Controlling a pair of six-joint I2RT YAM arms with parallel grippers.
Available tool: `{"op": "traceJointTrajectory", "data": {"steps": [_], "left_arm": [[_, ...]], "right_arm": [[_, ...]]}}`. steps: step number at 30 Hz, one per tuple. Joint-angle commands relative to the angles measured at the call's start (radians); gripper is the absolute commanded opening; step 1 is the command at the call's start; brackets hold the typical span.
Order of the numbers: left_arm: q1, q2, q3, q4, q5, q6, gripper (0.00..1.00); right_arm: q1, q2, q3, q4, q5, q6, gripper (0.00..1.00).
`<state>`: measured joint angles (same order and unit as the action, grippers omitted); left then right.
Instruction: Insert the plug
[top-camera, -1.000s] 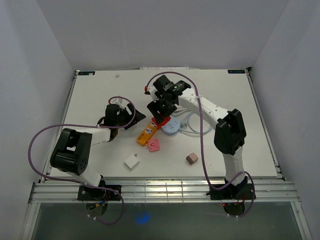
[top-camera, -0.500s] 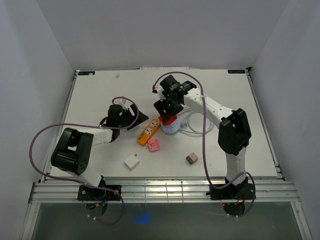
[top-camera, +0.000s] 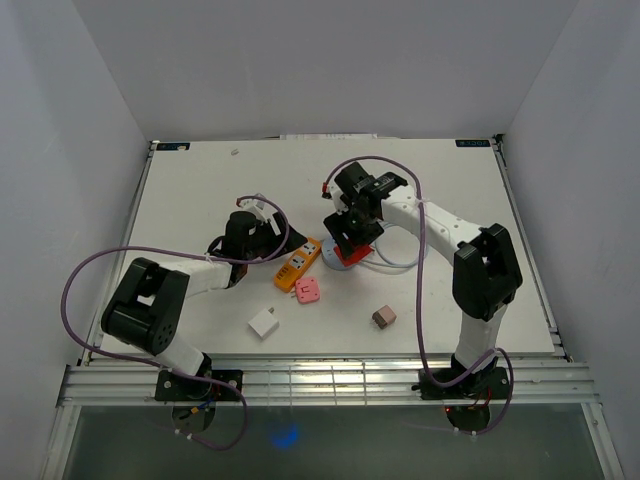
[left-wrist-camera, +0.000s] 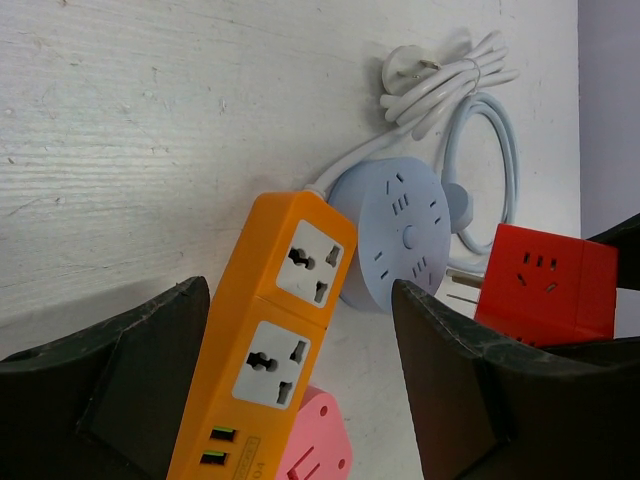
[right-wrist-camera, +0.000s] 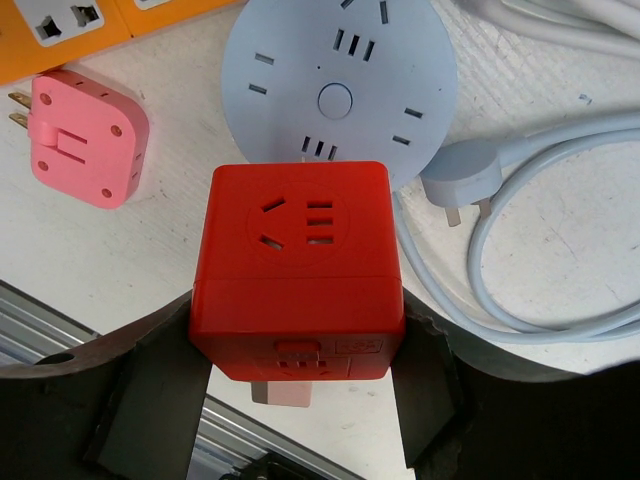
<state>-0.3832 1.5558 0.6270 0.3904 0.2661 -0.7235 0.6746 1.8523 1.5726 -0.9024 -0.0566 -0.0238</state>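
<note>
On the left, the left hand (left-wrist-camera: 297, 330) hung open, its two fingers spread either side of the orange power strip (left-wrist-camera: 270, 360) without pinching it. A pink adapter (right-wrist-camera: 85, 135) lay on the table (left-wrist-camera: 150, 130) just beside the strip's near end. Further right sat the round blue socket hub (right-wrist-camera: 338, 90), touching the strip's far end. The right hand (right-wrist-camera: 298, 340) was closed on the red cube plug (right-wrist-camera: 298, 270), held just beside the hub with its prongs aimed that way, not yet seated. This looked like the alignment step. The next move probably called for squaring the prongs to one set of slots, then pressing in straight, while clearing the coiled white cable (right-wrist-camera: 540, 280) at the right.
</note>
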Motion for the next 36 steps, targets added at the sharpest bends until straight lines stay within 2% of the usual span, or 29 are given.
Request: {"op": "traceJointTrajectory", "data": {"steps": [1,25,32,36], "left_arm": [[-0.006,-0.042,0.016,0.015,-0.024,0.025,0.84],[-0.006,-0.071,0.019,-0.013,-0.031,0.039,0.84],[-0.008,-0.068,0.02,-0.015,-0.03,0.042,0.84],[-0.006,-0.05,0.027,-0.015,-0.025,0.042,0.84]], "right_arm": [[0.0,0.011,0.032,-0.023,-0.008,0.045,0.34],[0.0,0.128,0.109,-0.084,-0.042,0.085,0.31],[0.0,0.173,0.15,-0.157,-0.017,0.107,0.29],[0.002,0.226,0.217,-0.256,0.032,0.114,0.26]]}}
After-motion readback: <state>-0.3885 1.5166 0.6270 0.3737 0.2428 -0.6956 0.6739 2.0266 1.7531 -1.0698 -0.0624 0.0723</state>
